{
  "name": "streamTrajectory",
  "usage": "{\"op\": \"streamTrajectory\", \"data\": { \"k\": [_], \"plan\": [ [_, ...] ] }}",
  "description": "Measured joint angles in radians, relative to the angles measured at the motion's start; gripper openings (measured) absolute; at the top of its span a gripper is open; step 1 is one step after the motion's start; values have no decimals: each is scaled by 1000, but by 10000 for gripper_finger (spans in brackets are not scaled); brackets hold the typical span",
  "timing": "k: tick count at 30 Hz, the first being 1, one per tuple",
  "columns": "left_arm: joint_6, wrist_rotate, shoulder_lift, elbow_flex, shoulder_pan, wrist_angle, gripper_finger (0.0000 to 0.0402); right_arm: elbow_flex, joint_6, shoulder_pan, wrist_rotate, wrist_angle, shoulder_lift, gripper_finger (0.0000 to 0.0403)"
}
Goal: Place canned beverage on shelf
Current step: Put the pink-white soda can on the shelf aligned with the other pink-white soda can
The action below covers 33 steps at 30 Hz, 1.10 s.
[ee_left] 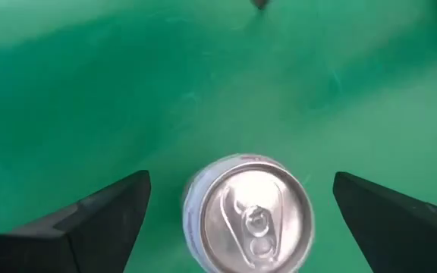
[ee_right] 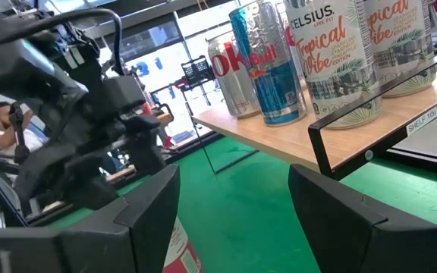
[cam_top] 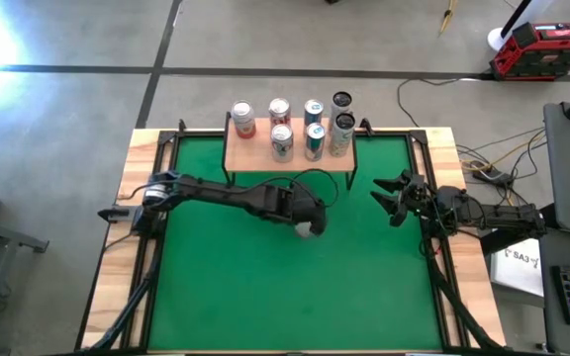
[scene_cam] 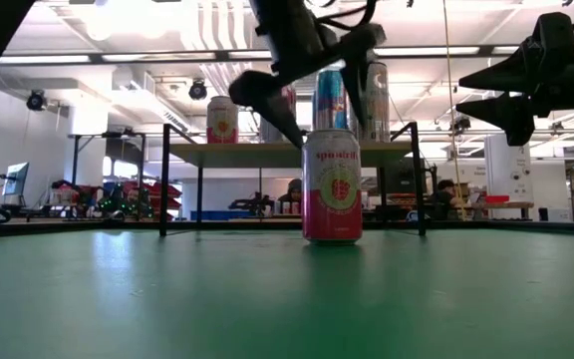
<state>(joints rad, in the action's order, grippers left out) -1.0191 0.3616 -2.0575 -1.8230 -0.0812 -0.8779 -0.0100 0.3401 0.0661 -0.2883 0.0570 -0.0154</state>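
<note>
Low view: left gripper (scene_cam: 307, 105) fingers spread above upright can (scene_cam: 332, 186).

eight cans (cam_top: 281, 141), one shelf (cam_top: 255, 156), two arms (cam_top: 236, 196)

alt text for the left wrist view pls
Looking straight down, the left gripper is open with its two dark fingers either side of an upright silver-topped can, not touching it, on the green mat.

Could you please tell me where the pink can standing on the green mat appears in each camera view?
High view: pink can mostly hidden under the left pincer, mid-mat.
Low view: centre, upright before the shelf.
Left wrist view: lid between open fingers.
Right wrist view: bottom edge.
Shared landmark: the mat.
</note>
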Motion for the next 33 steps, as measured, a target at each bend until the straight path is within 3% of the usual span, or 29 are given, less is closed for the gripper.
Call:
{"op": "streamTrajectory", "data": {
  "k": [7, 12, 16, 21, 27, 33],
  "plan": [
    [-331, 32, -31, -41, -22, -117, 398, 0, 0, 0, 0, 0, 0, 238],
    [-458, 30, -86, -113, -24, -171, 398, 0, 0, 0, 0, 0, 0, 238],
    [-460, 31, -175, -255, -23, -264, 398, 0, 0, 0, 0, 0, 0, 238],
    [-461, 30, -329, -540, -24, -517, 398, 0, 0, 0, 0, 0, 0, 238],
    [-540, 23, -224, -363, -44, -477, 398, 0, 0, 0, 0, 1, 0, 238],
    [-548, 59, -204, -363, -65, -489, 398, 0, 0, 0, 0, 0, 0, 238]
  ]
}}
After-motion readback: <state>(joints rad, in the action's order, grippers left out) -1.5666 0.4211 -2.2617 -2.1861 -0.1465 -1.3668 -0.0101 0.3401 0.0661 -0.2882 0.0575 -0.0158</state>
